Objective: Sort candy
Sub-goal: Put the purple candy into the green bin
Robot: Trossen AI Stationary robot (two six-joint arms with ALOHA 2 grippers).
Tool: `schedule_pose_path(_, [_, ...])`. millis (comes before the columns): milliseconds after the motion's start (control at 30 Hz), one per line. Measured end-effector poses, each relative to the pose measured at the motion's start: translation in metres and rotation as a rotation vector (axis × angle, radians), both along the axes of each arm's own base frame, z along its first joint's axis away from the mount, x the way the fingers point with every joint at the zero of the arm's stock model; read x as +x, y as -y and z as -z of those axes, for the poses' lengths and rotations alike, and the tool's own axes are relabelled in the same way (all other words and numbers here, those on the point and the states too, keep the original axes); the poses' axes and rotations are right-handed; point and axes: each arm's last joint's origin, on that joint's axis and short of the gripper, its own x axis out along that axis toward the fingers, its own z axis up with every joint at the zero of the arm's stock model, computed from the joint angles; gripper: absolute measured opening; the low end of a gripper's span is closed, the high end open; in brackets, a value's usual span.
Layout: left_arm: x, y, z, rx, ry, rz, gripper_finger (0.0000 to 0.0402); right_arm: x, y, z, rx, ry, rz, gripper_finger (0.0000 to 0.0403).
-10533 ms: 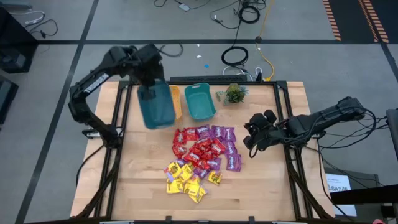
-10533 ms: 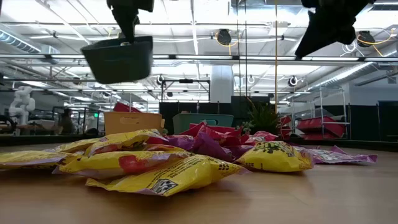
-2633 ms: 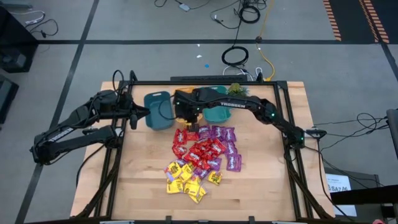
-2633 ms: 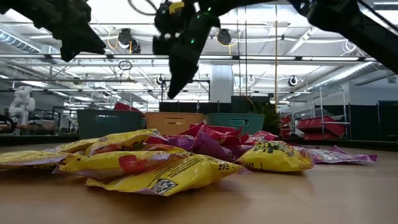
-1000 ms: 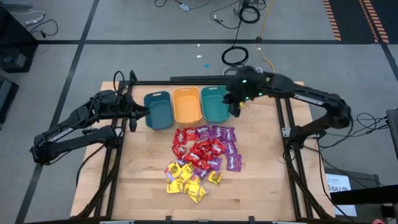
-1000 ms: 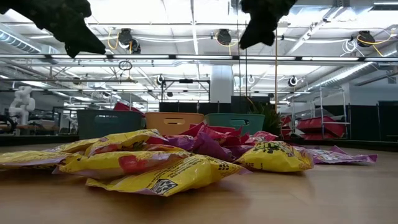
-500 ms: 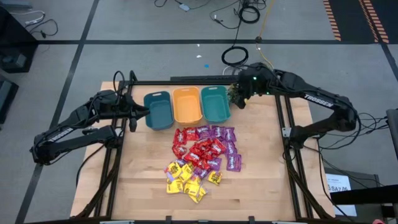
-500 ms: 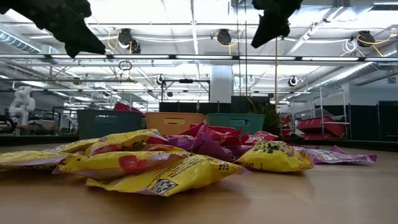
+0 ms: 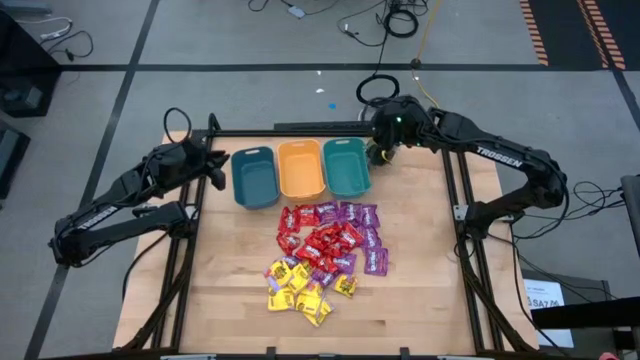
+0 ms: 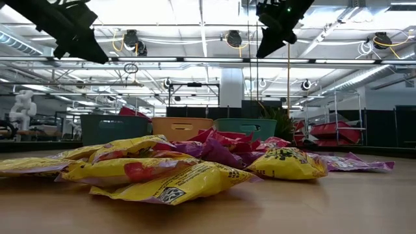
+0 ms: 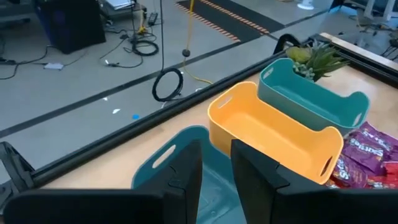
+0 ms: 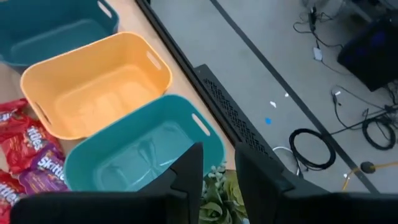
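Hands both hover empty with fingers slightly parted: left hand (image 9: 215, 165) at nine o'clock of the bins, right hand (image 9: 380, 150) over the plant (image 12: 217, 202) at their three o'clock. Candy (image 9: 325, 260) lies heaped mid-bench (image 9: 420, 300), at six o'clock of the darker teal bin (image 9: 254, 177), orange bin (image 9: 301, 168) and teal bin (image 9: 346, 165).

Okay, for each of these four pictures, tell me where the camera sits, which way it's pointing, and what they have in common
High view: overhead, looking straight down at the table; both arms show.
Low view: table-top height, level past the candy into the room; arms overhead.
Left wrist view: on the left arm, facing the orange bin; left gripper shows.
Right wrist view: on the right arm, above the bins and plant; right gripper shows.
Shared: every view catches the orange bin.
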Motion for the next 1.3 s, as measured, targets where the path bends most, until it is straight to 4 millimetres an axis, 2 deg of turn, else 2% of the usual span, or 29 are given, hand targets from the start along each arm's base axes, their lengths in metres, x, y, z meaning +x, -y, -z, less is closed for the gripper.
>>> schedule_pose_path(267, [0.0,0.0,0.0,-0.002,0.002,0.004,0.0095,-0.001,0.0,0.003,0.032,-0.007,0.018,0.0084])
schedule_pose_path(467, [0.0,0.0,0.0,-0.003,0.002,0.004,0.0095,0.01,0.005,0.013,0.046,-0.018,0.028,0.0084])
schedule_pose_path(700, [0.0,0.0,0.0,-0.004,0.003,0.008,0.0095,0.046,-0.003,0.053,0.162,-0.046,0.026,0.0084])
schedule_pose_path(867, [0.0,0.0,0.0,-0.004,0.003,0.008,0.0095,0.052,-0.034,0.054,0.241,-0.041,-0.004,0.0084])
schedule_pose_path(1067, [0.0,0.0,0.0,-0.004,0.003,0.007,0.0095,0.051,-0.075,0.043,0.177,-0.01,0.01,0.0084])
schedule_pose_path(1200, [0.0,0.0,0.0,-0.001,0.008,0.008,0.0095,0.047,-0.103,0.039,0.189,-0.011,-0.014,0.0084])
schedule_pose_path(1300, [0.0,0.0,0.0,-0.003,0.004,0.007,0.0095,0.038,-0.127,0.044,0.207,0.005,-0.043,0.0084])
